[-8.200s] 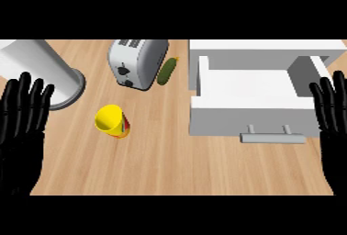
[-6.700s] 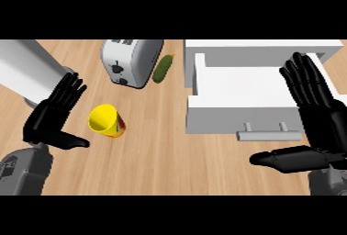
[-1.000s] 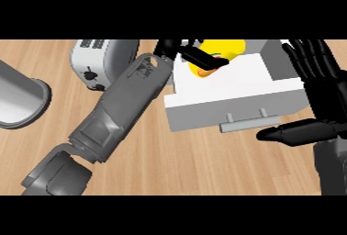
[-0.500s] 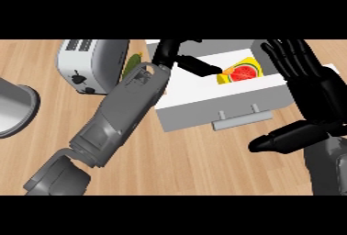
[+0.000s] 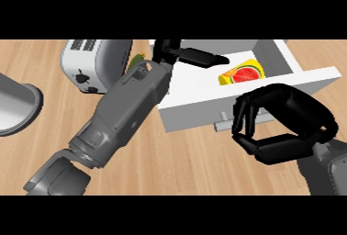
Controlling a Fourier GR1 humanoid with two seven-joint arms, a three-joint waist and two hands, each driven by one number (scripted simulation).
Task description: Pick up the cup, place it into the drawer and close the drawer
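Inside the open white drawer lies the yellow watermelon-print cup, released by the open left hand above, while the curled, empty right hand nears the drawer's front, seemingly to push it closed.

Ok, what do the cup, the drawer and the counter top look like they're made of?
The cup, lying in the drawer, looks like glossy plastic or glazed ceramic: flat bright yellow with a watermelon print. The drawer looks like painted wood or laminate: plain matte white walls, with a greyer, possibly metal handle. The counter looks like light wood: visible grain lines.
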